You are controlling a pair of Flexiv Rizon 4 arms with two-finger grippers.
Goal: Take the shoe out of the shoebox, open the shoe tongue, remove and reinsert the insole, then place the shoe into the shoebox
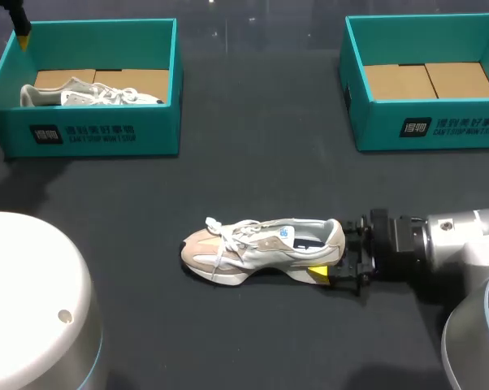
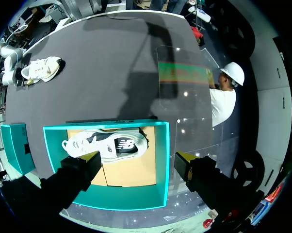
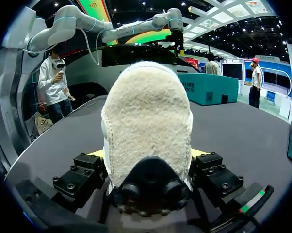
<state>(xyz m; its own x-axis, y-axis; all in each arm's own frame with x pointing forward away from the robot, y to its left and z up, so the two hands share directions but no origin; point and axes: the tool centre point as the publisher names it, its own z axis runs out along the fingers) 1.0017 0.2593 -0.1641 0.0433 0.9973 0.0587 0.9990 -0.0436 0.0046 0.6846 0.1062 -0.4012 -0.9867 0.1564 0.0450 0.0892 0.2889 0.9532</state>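
Shoe (image 1: 261,248) sits on its sole mid-table, nearer the near edge, toe toward the left edge. The right hand (image 1: 335,253) is clamped on its heel from both sides. Left hand (image 1: 21,28) hangs over the left shoebox (image 1: 82,134) at the far-left corner, fingers apart, with a second shoe (image 1: 90,96) on its sole inside. Right shoebox (image 1: 431,126) is at the far-right corner, well apart from the shoe.

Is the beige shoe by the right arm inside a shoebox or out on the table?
Out. The shoe stands on its sole on the table, heel at the right gripper, apart from the right shoebox.
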